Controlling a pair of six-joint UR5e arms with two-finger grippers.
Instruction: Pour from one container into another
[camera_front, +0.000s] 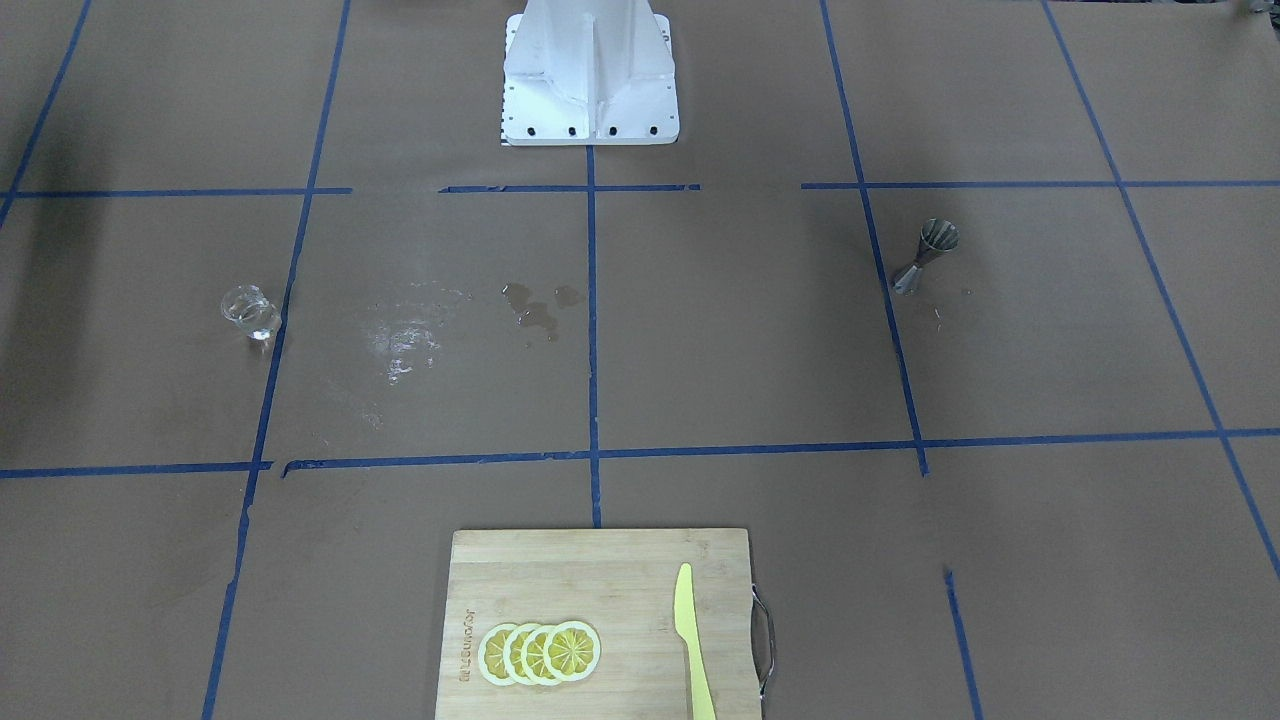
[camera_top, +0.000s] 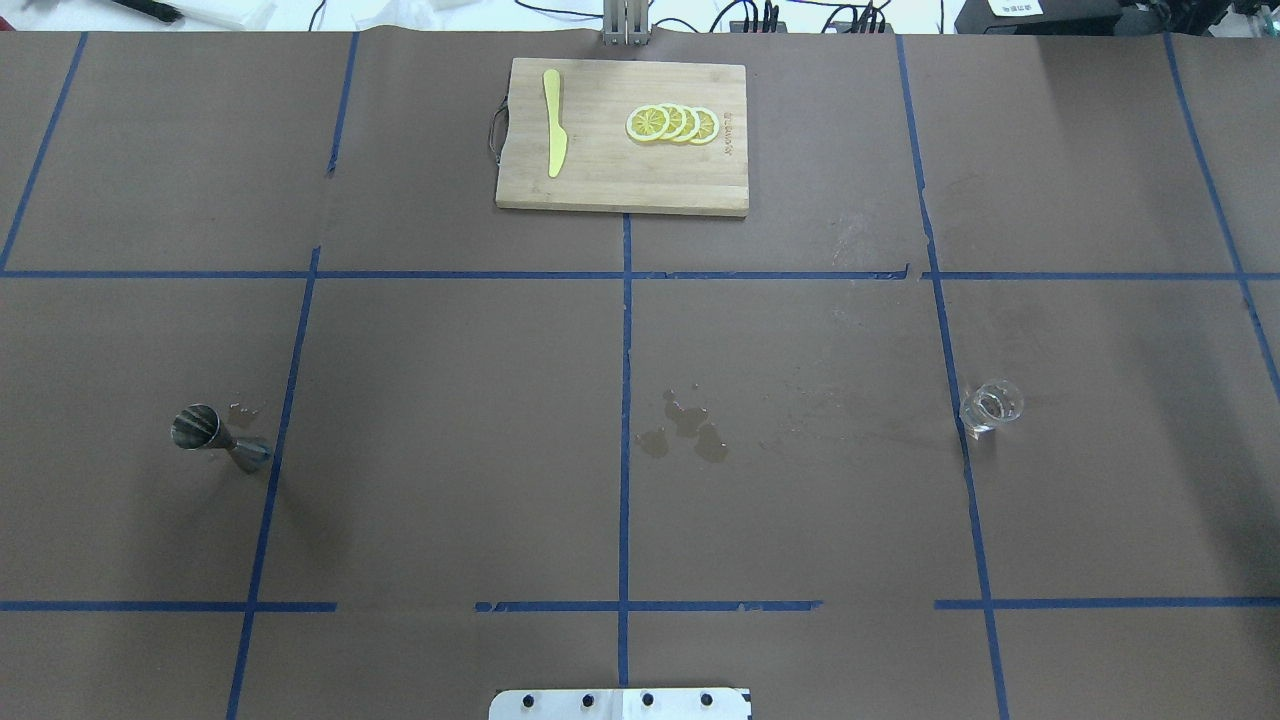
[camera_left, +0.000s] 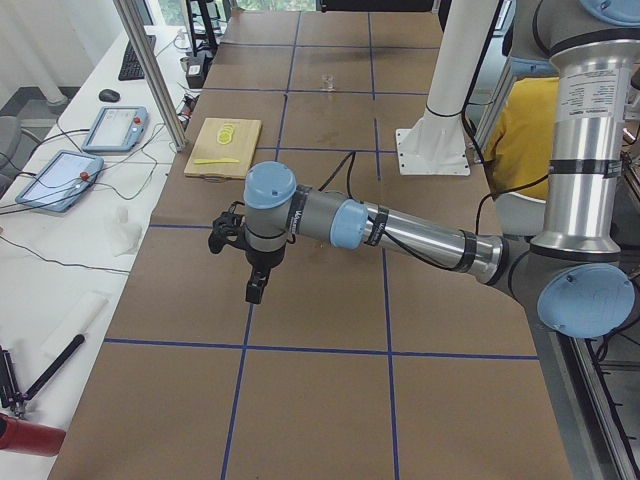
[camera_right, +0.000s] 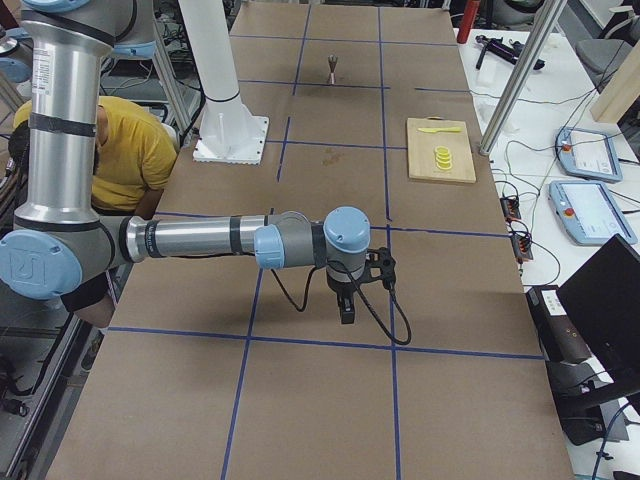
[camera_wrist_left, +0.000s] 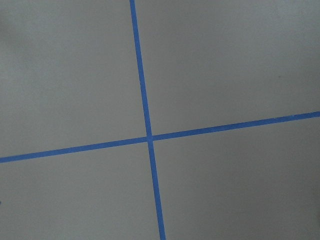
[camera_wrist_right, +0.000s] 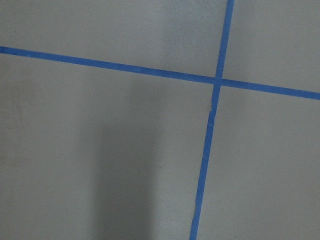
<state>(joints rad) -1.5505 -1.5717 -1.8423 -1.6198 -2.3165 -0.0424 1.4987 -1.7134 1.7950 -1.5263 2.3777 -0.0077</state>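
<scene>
Jigger (camera_top: 205, 432) and glass (camera_top: 990, 408) stand well apart on the bench (camera_top: 800, 520), the jigger on the robot's left half, the glass on its right half, with a puddle (camera_top: 685, 432) between them near the centre tape; likely each is set where its own arm can reach it, leaving the middle for the pour. Left arm (camera_left: 400, 230) stretches low toward its end of the bench, its tool (camera_left: 255, 288) pointing down over bare paper, well away from the jigger; right arm (camera_right: 200, 238) mirrors it at the other end, its tool (camera_right: 347, 308) also pointing down; both look parked wide; how far either tool is open I cannot tell, but both containers stand free, so neither tool holds one. Board (camera_top: 600, 185) lies at the far edge with a knife (camera_top: 553, 135) and slices (camera_top: 672, 124), probably props. Jigger is upright, its long axis vertical, the wide cup's mouth up; glass is upright too, mouth up.
</scene>
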